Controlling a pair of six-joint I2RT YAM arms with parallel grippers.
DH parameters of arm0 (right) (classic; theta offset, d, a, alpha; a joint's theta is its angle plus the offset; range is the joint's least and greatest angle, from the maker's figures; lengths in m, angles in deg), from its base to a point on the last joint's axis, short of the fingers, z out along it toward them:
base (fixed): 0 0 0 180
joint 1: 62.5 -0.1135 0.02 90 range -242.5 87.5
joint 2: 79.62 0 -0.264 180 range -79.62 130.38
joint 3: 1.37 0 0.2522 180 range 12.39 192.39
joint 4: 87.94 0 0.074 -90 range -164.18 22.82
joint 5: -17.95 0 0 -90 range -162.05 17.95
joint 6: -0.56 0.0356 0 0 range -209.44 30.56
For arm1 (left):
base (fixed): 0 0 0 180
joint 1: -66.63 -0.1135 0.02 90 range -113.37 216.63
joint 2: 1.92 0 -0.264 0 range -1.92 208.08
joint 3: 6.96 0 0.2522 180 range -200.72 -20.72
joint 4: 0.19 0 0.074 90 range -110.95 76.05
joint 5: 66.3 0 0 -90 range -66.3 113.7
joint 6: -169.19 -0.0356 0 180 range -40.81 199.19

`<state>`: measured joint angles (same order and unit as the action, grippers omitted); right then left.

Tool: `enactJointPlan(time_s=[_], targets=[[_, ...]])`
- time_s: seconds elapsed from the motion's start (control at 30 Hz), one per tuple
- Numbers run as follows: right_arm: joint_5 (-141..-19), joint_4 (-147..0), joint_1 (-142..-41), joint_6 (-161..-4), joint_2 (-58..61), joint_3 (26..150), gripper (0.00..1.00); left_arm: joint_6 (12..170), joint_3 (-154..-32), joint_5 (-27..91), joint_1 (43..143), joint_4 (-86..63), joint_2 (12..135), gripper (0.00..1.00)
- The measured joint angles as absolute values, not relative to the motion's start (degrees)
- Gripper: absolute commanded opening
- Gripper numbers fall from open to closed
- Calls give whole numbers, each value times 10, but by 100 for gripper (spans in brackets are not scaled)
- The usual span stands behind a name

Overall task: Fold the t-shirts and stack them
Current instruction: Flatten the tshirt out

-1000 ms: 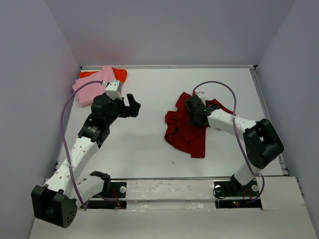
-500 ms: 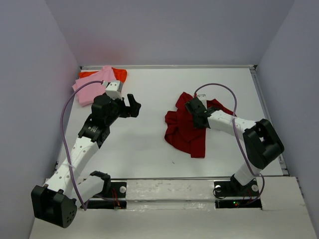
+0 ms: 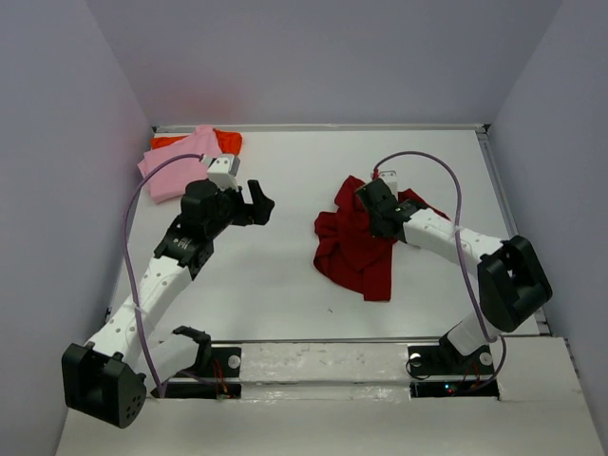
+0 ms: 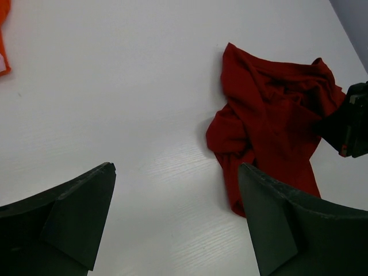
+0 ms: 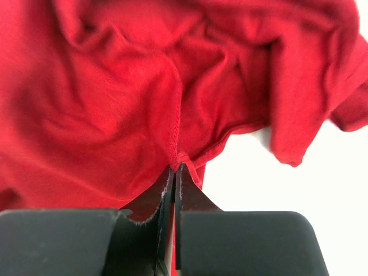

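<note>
White counter (image 3: 285, 285) fills most of my top view. On its R half, about mid-depth, sits the dark red tee (image 3: 353, 249), crumpled in a heap and not folded, w/ one lobe trailing toward the near edge. In the far L corner the pink tee (image 3: 176, 166) lies on top of the orange tee (image 3: 228, 142). Only a strip of orange shows, at the far side and R of the pink. That pair is well apart from the red heap. My left fingers (image 3: 258, 203) are spread wide w/ nothing between them. They hang over bare counter between the pink/orange pair and the red heap, pointing toward the red. My right fingers (image 5: 165, 195) are pressed together on a pinch of the dark red tee at an edge of the cloth. Wrist cam shows a fold of fabric sandwiched betw the tips.
</note>
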<state>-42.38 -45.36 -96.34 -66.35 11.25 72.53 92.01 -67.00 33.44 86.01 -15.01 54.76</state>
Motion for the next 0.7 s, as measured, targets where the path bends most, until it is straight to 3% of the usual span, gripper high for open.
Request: enactJointPlan(time_s=[0.5,0.7], targets=[[-364,-411,-963,-758,89,999,0,1095,-562,324,1063,-49,623,94],[-346,-408,-963,-782,70,1030,0,1113,-561,296,1088,-23,633,94]])
